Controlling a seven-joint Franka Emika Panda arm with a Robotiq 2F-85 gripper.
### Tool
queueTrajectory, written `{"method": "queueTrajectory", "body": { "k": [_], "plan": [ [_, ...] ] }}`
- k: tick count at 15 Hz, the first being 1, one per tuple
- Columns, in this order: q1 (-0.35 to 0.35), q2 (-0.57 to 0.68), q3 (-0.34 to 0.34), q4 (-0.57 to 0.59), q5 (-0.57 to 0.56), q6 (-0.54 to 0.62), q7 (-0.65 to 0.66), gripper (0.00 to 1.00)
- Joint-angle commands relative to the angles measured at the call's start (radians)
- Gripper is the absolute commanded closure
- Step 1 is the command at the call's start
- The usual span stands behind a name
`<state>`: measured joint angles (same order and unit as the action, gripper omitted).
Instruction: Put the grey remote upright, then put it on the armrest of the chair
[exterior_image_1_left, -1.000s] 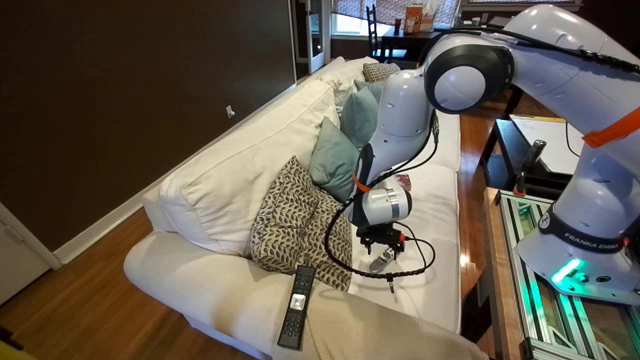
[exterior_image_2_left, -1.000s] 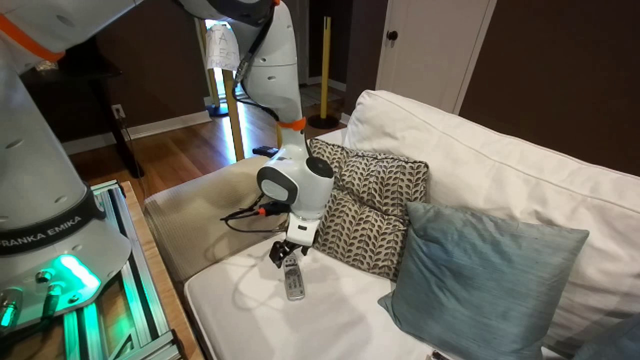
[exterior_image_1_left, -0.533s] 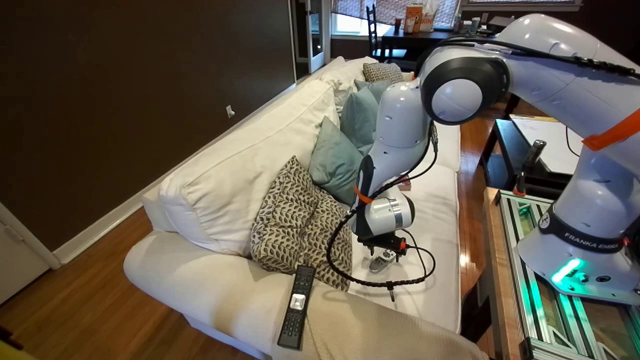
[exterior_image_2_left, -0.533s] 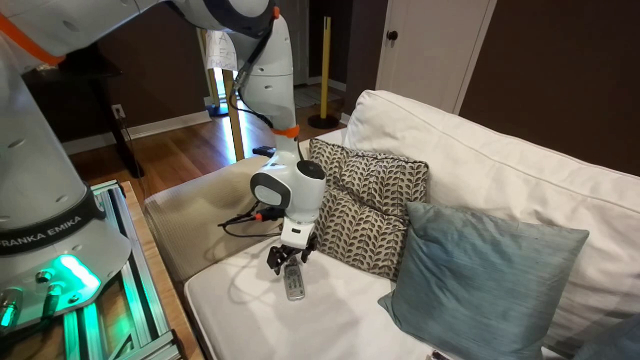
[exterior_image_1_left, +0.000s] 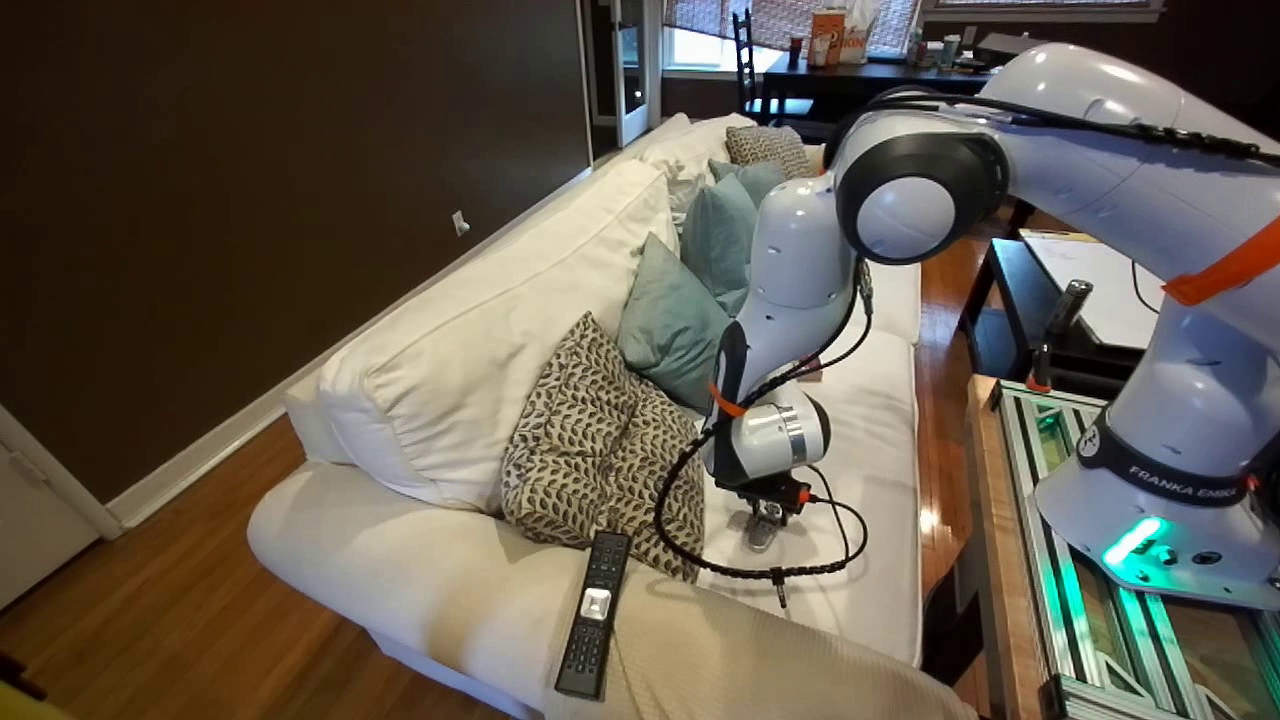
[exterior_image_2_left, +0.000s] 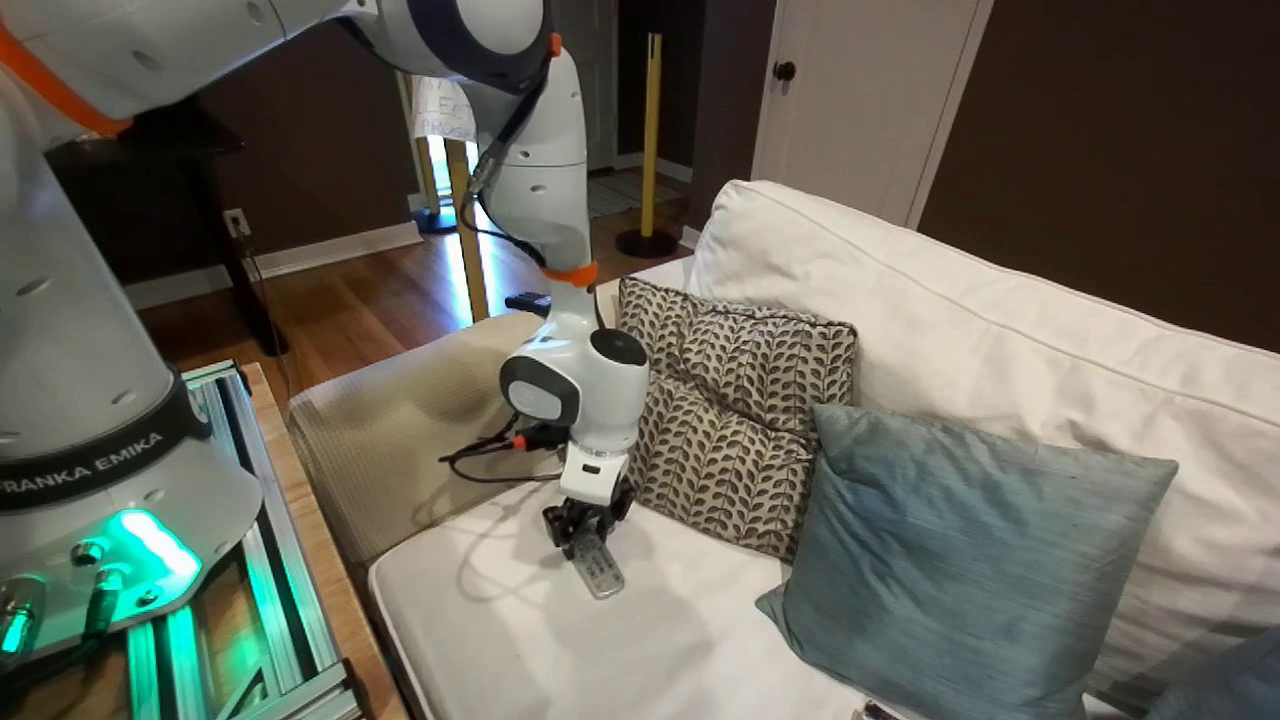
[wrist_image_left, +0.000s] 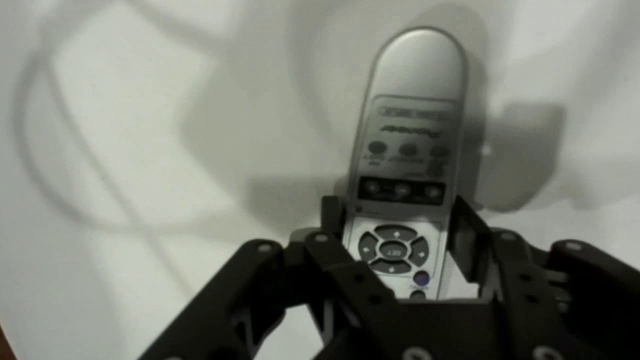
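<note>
The grey remote (wrist_image_left: 412, 150) lies face up on the white sofa seat, its rounded end pointing away from my gripper (wrist_image_left: 397, 220). Dark finger pads (wrist_image_left: 467, 237) meet both long sides of it around the ring of arrow buttons, so the gripper is shut on it. In both exterior views the remote (exterior_image_2_left: 600, 572) reaches out from under the gripper (exterior_image_2_left: 592, 532); its near end is hidden by the fingers. Whether it is slightly raised off the seat I cannot tell. The armrest of the sofa (exterior_image_1_left: 420, 570) is the padded white end roll, partly draped with a beige cover.
A longer black remote (exterior_image_1_left: 595, 615) lies across the armrest. Beside the gripper, a leaf-patterned pillow (exterior_image_2_left: 750, 400) leans at the sofa corner, with a blue pillow (exterior_image_2_left: 980, 560) further along. The arm's black cable (exterior_image_1_left: 700, 570) loops low over the seat.
My gripper has come down, and its fingers have closed from wide onto the remote's sides. The remote has swivelled slightly between them. The black remote has stayed put.
</note>
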<state>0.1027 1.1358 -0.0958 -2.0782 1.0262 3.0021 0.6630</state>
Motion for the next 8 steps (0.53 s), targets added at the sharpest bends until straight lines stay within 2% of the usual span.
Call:
{"method": "queueTrajectory", "body": {
  "k": [1, 5, 8],
  "plan": [
    [-0.004, 0.02, 0.024, 0.022, 0.004, 0.041, -0.006, 0.72],
    [-0.023, -0.046, 0.092, -0.028, 0.007, 0.085, -0.109, 0.72],
    [-0.101, -0.12, 0.211, -0.085, 0.022, 0.107, -0.221, 0.72]
  ]
}}
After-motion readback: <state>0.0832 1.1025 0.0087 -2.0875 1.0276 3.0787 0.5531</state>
